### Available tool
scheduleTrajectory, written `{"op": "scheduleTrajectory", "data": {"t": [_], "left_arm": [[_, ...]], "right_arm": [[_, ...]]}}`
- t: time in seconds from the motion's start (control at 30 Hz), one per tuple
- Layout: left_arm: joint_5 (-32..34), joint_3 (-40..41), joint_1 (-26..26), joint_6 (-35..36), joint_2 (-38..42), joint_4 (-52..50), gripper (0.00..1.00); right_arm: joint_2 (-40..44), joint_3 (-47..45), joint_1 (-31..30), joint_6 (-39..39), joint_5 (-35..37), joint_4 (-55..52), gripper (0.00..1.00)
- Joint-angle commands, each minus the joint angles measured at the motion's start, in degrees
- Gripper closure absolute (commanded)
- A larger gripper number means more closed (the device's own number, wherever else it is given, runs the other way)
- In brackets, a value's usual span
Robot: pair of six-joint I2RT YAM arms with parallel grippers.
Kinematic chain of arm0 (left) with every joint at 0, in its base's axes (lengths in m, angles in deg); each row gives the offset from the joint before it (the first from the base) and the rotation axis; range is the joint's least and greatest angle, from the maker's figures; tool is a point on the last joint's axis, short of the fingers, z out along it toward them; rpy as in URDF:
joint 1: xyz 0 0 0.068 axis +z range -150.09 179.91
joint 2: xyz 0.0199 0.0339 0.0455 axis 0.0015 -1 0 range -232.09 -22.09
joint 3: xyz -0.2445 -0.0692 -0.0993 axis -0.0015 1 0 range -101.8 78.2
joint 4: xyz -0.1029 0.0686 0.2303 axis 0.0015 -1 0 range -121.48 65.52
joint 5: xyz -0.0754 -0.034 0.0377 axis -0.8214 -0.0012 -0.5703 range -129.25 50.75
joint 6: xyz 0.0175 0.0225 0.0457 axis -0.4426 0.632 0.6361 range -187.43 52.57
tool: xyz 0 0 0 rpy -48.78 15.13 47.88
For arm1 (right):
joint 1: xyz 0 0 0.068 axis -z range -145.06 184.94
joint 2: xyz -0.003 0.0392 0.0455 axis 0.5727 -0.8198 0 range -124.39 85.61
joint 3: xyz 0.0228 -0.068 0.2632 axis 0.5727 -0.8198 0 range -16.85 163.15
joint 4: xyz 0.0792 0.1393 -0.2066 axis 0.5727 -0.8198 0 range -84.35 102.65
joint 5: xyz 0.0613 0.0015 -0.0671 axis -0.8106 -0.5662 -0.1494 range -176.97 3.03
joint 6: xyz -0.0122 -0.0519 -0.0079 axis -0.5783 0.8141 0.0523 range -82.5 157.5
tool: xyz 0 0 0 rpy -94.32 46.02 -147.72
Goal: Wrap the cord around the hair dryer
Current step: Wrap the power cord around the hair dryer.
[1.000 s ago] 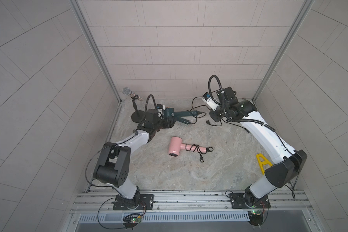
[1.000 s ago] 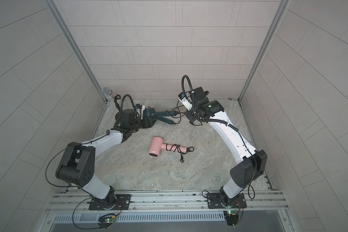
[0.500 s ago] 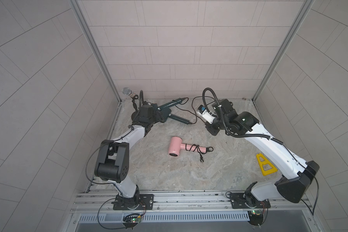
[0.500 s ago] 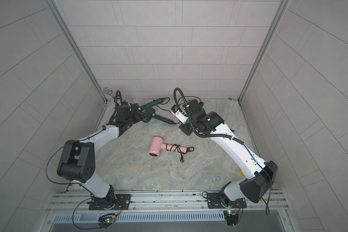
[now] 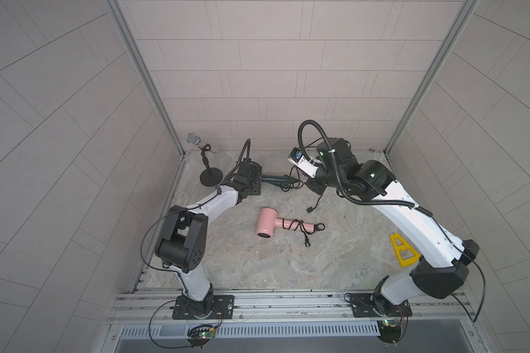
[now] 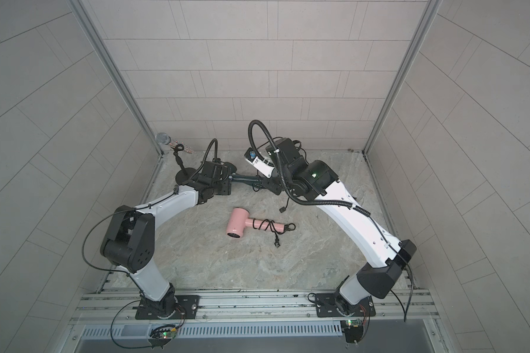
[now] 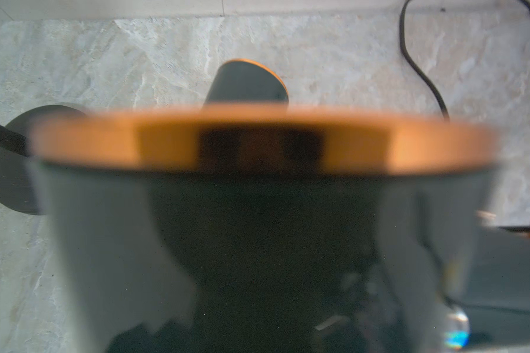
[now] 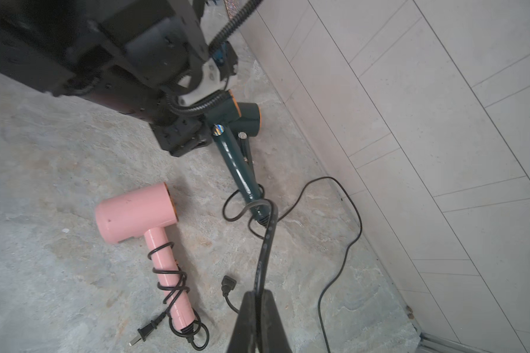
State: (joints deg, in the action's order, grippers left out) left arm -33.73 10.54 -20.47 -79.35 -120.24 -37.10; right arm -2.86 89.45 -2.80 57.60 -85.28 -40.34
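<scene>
1. Your left end effector [image 5: 255, 182] clamps the green hair dryer [image 8: 236, 162] by its head, at the back of the desk [image 5: 288, 269].
2. Your right end effector [image 8: 255, 301] pinches its cord [image 8: 265, 244] near the handle's end.

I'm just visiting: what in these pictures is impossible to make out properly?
- Left end effector: its hold on the green hair dryer is covered by the wrist in both top views; the left wrist view is blurred, too close.
- Right end effector, shut on the cord: its fingers run off the right wrist view's edge; its arm hides it in both top views.
</scene>
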Motion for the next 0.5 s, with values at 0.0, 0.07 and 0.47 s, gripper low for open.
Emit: {"op": "scheduleTrajectory", "data": {"t": [0.0,0.07,0.47], "left_arm": [[-5.1,1.1,-0.4,6.7,6.7,-2.4,1.0],[-10.8,1.6,-0.5,7.6,8.2,-3.1,1.0],[-18.4,-5.2,-2.3,5.1,4.0,-9.9,1.0]], "right_arm": [[-2.4,1.4,5.0,2.0,1.4,0.4,1.0],[-3.7,1.6,8.1,1.4,-0.4,1.6,1.0],[-5.3,0.2,15.4,-1.5,-7.2,5.1,1.0]]}}
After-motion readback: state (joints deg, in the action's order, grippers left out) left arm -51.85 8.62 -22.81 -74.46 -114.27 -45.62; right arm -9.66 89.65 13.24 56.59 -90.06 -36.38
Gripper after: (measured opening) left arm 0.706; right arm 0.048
